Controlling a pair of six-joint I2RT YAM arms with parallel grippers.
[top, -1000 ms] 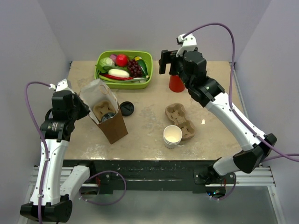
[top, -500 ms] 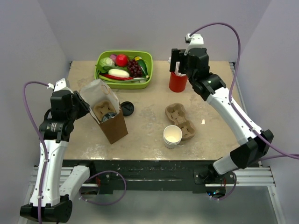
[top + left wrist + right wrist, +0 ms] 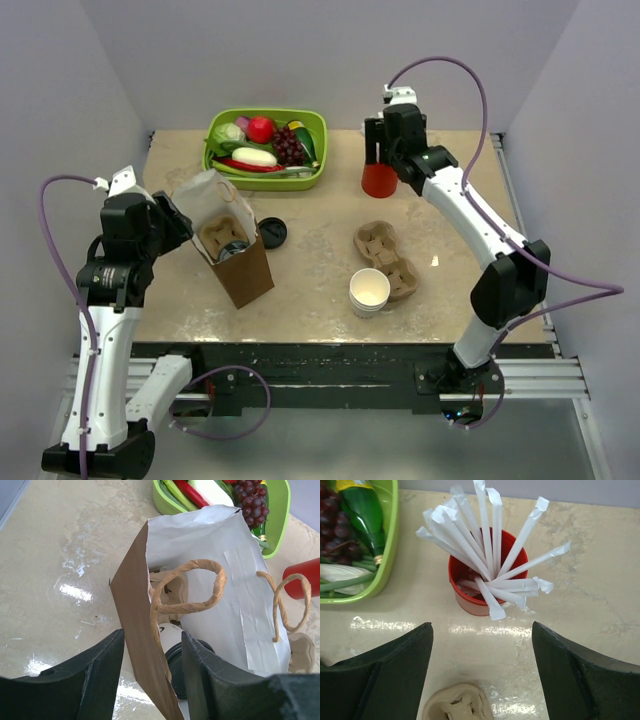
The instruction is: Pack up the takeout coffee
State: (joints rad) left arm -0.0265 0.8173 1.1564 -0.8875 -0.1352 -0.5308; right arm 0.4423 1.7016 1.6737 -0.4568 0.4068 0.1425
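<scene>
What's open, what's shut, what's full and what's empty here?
paper bag: open, upright, coffee inside.
takeout coffee: lid on, in the bag.
stack of cups: upright, lidless.
loose pulp carrier: outside the bag, empty.
red cup: full of wrapped straws.
loose lid: lying beside the bag.
left gripper: open, astride the bag's wall.
right gripper: open, holding nothing.

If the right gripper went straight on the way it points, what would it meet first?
Likely the wrapped straws sticking up from the red cup, which sits centred ahead of the right gripper; their tips stand above the rim, though depth is uncertain.
</scene>
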